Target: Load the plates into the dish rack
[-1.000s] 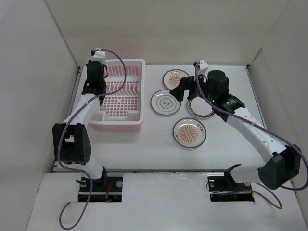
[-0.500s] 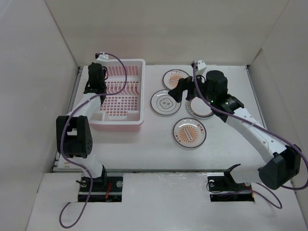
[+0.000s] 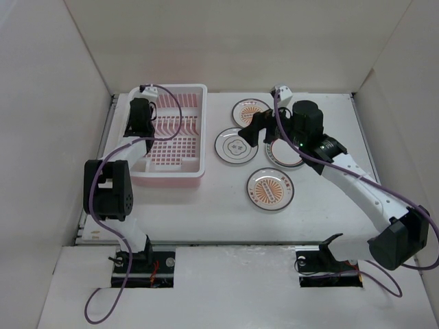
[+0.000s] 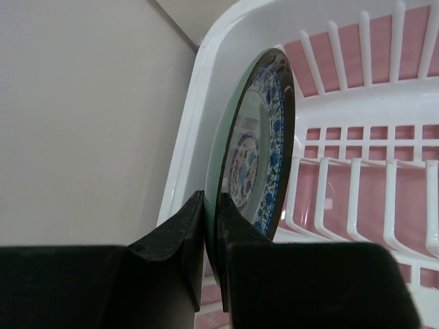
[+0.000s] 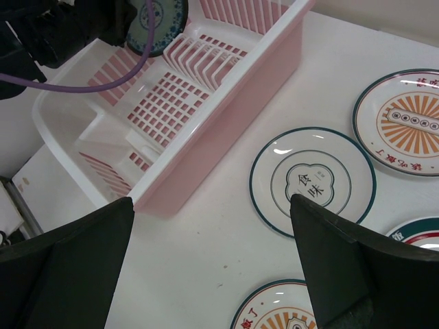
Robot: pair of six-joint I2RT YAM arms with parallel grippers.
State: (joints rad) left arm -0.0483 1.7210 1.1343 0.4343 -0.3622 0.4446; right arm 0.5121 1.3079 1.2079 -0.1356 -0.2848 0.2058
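step: slotting a plate | left gripper (image 4: 209, 226) pinches patterned plate (image 4: 257, 151) on edge by dish rack (image 3: 168, 179) left wall | right gripper (image 5: 212, 271) spread wide over dark-mark plate (image 5: 312, 181) on table (image 3: 226, 205) | next: probably seat it between dividers (image 4: 357, 199), then let go

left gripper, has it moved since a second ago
Yes. The left gripper has moved lower, at the dish rack's left side.

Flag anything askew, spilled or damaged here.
Nothing stands out. The pink plastic dish rack sits upright; the left gripper holds a blue-patterned round plate on edge inside it; the other round plates lie flat on the white table.
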